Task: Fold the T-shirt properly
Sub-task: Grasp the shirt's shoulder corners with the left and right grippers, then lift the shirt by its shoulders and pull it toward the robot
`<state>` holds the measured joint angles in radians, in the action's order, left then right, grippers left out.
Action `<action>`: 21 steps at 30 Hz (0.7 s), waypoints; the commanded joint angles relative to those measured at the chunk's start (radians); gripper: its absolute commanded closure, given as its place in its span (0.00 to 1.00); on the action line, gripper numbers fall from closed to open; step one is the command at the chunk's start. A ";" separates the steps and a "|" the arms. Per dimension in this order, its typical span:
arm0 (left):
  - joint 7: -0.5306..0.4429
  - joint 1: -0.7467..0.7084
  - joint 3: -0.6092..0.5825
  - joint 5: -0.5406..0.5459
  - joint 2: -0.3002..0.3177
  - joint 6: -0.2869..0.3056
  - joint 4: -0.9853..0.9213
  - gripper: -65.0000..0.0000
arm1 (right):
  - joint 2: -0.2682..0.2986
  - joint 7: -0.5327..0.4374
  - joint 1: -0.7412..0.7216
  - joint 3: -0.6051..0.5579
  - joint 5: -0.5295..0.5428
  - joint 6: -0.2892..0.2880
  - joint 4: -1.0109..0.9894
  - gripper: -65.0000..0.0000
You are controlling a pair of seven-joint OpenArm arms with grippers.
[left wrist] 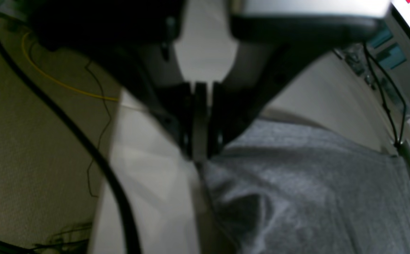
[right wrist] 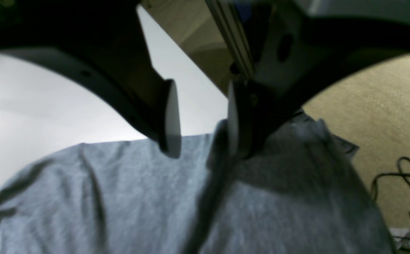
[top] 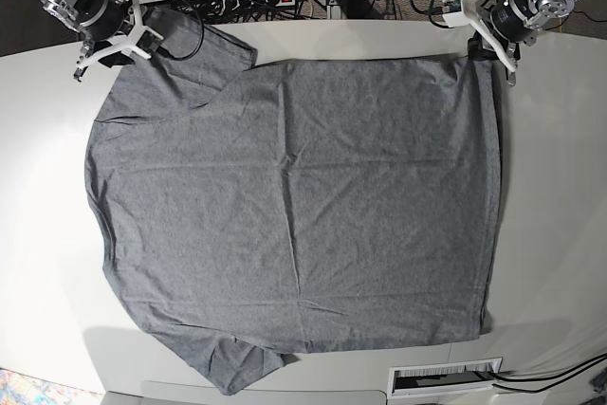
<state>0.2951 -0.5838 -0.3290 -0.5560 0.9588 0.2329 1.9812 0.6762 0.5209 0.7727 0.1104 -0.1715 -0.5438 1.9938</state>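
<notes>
The white table (top: pixel 555 234) carries the T-shirt (top: pixel 294 206), which lies spread flat over most of its top, with bare surface at 3 o'clock and at 9 o'clock. The left gripper (left wrist: pixel 200 155) stands at the shirt's corner at 1 o'clock, near the table's far edge, its jaws pressed together on the cloth edge. The right gripper (right wrist: pixel 199 143) is at the sleeve at 11 o'clock, jaws apart, one finger (right wrist: pixel 172 120) above the fabric.
</notes>
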 commanded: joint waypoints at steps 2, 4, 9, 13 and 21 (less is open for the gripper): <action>-0.007 -0.001 0.006 -0.002 0.016 -0.014 0.014 1.00 | 0.014 -0.018 -0.001 0.006 0.008 0.010 -0.006 0.66; -0.007 -0.001 0.006 -0.002 0.016 -0.014 0.014 1.00 | 0.014 -0.019 -0.006 0.006 0.025 0.010 -0.011 0.66; -0.008 -0.001 0.006 -0.002 0.016 -0.014 0.014 1.00 | 0.014 -0.028 -0.011 0.006 0.049 0.010 -0.011 0.92; -0.007 -0.001 0.006 -0.002 0.016 -0.014 0.014 1.00 | 0.014 -0.026 -0.011 0.006 0.052 0.010 -0.011 1.00; 0.024 -0.025 0.006 -0.002 0.017 -0.013 0.043 1.00 | 0.015 0.105 0.014 0.007 0.052 0.011 0.108 1.00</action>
<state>0.3305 -0.6022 -0.3283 -0.5571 0.9596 0.2306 2.0060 0.6765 0.6312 0.7818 0.1104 -0.1230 -0.5388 2.0869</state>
